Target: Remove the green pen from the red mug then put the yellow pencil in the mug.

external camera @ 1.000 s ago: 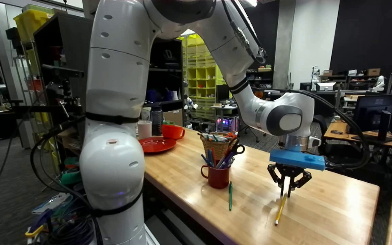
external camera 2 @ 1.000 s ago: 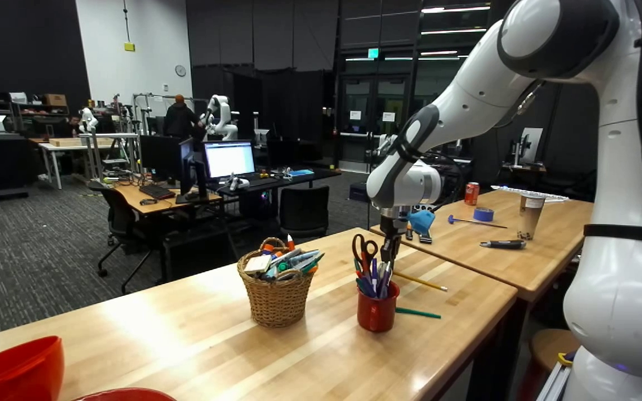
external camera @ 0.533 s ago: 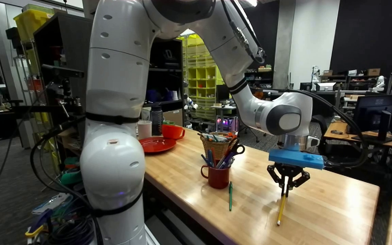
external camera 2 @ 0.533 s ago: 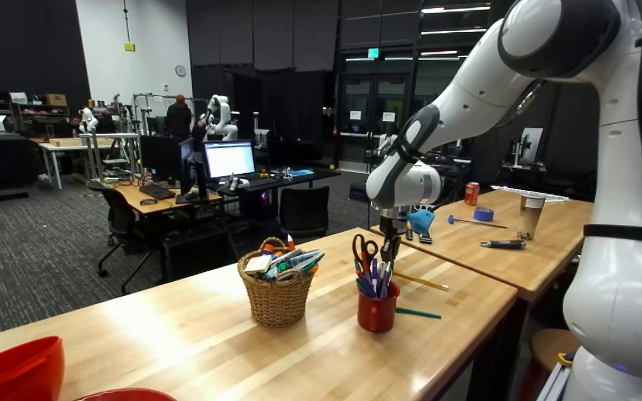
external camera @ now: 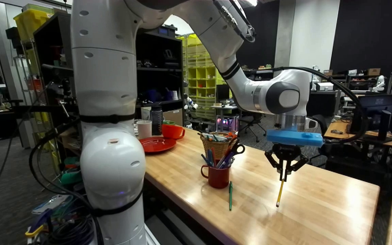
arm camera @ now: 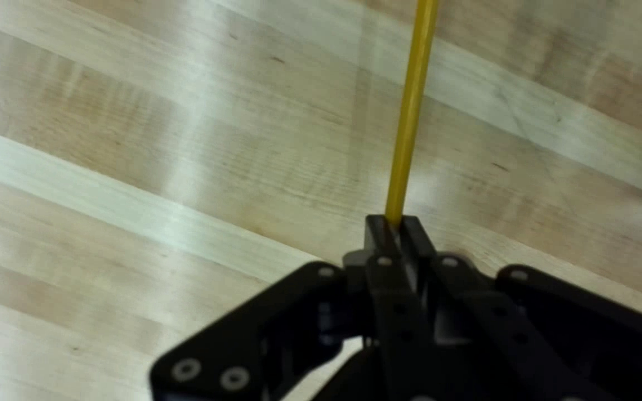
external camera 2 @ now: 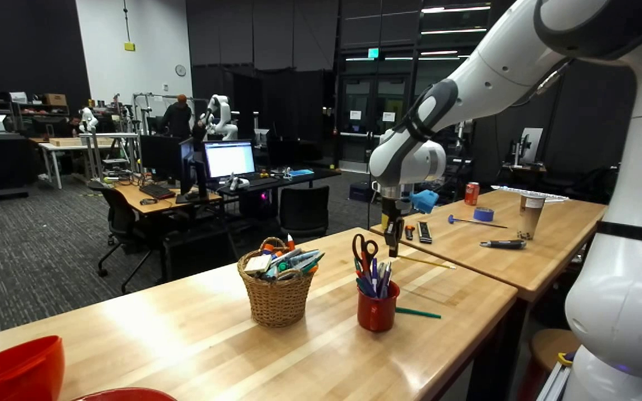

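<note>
red mug [external camera 2: 377, 316]: scissors [external camera 2: 364, 258], pens [external camera 2: 374, 273] | basket [external camera 2: 278, 303]: apparently markers [external camera 2: 301, 259] | gripper [arm camera: 393, 223]: pinched together on yellow pencil [arm camera: 410, 106]

Here's the wooden table [external camera: 328, 207], pale and darker strips side by side, running under the gripper [external camera: 283, 179]. Off to one side of the gripper stands the red mug [external camera: 218, 179], upright, and the green pen [external camera: 230, 197] lies flat just beside it! Farther from the gripper sits the wicker basket [external camera 2: 277, 303]; well apart, the red plate [external camera: 157, 145] and red-orange bowl [external camera: 171, 132].
</note>
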